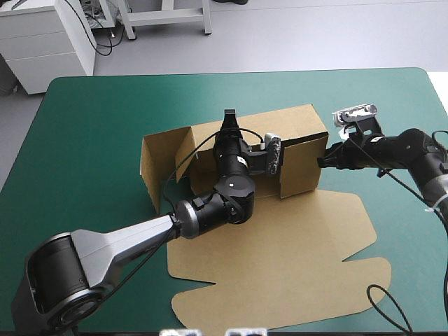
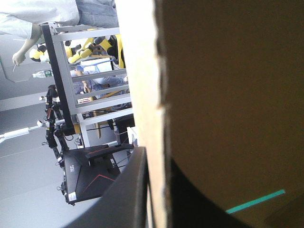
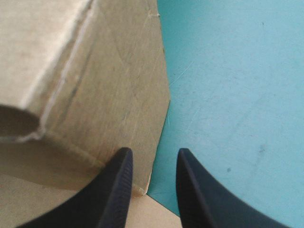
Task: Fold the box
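The box [image 1: 294, 126] stood half-formed at the centre of the table [image 1: 98, 119], long axis left to right, its far wall clamped in the left gripper [image 1: 229, 120], while the right gripper [image 3: 153, 156], fingers apart, faced its right end.

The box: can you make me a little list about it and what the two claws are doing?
Box: brown, some walls standing up, big flap lying flat on the teal-green cover
Left claw: reaching over the box, pinching the edge of a raised wall
Right claw: fingers apart, at the edge of the box's right end wall
Finished: not yet, part lies flat
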